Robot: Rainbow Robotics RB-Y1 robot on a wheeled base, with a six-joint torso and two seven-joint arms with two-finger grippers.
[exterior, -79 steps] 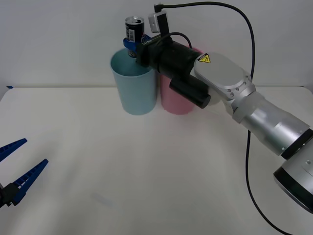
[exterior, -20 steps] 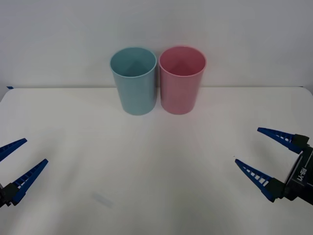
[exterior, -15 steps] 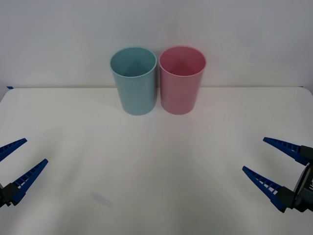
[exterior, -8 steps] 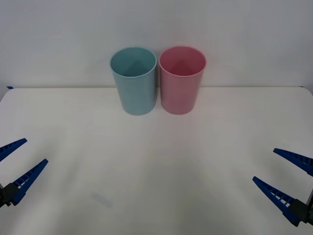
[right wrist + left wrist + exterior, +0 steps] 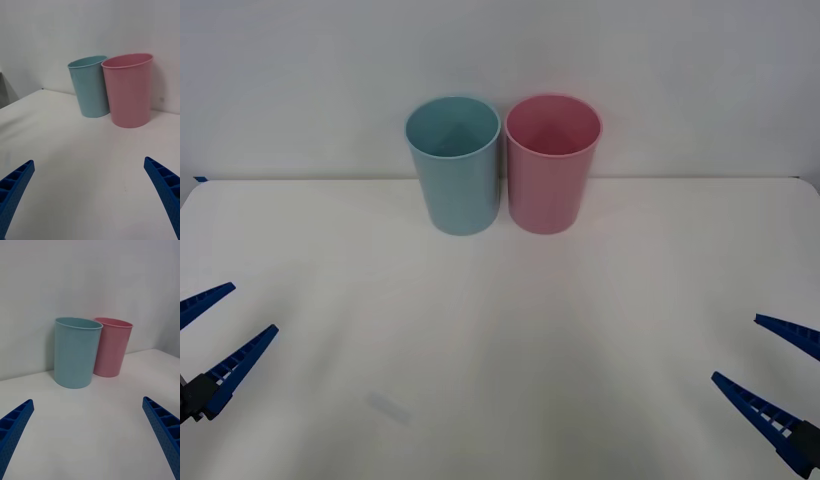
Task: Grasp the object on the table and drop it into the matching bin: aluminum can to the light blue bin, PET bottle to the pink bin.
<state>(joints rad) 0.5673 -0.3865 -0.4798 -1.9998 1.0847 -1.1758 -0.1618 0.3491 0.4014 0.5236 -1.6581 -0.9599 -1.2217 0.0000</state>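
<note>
So we had the light blue bin point(image 5: 463, 185) standing upright at the far side of the table point(image 5: 500, 330), and we'll place everything else off that. The pink bin point(image 5: 548, 185) stood on the light blue bin's right, upright too, the two so close that we couldn't tell whether the walls touched. Both were open at the top with their rims about level.

The left gripper point(image 5: 254, 307) hung well nearer to the robot than the light blue bin and far off to its left, low over the white tabletop. Its blue ribbed fingers were spread wide with nothing between them. The right gripper point(image 5: 735, 347) was much the same: well nearer than the light blue bin, far to its right past the pink bin, fingers released and wide apart, gripping nothing.

From the right wrist we saw that gripper point(image 5: 89, 160) pointed towards the two bins, the pink one point(image 5: 129, 93) nearer to it than the light blue one point(image 5: 90, 92). From the left wrist its gripper point(image 5: 88, 399) faced them as well, with the light blue bin point(image 5: 74, 354) nearer and the pink bin point(image 5: 111, 350) partly behind it.

As for the aluminum can, we honestly couldn't tell where it was: the lower inside of the light blue bin was hidden behind its own wall.
</note>
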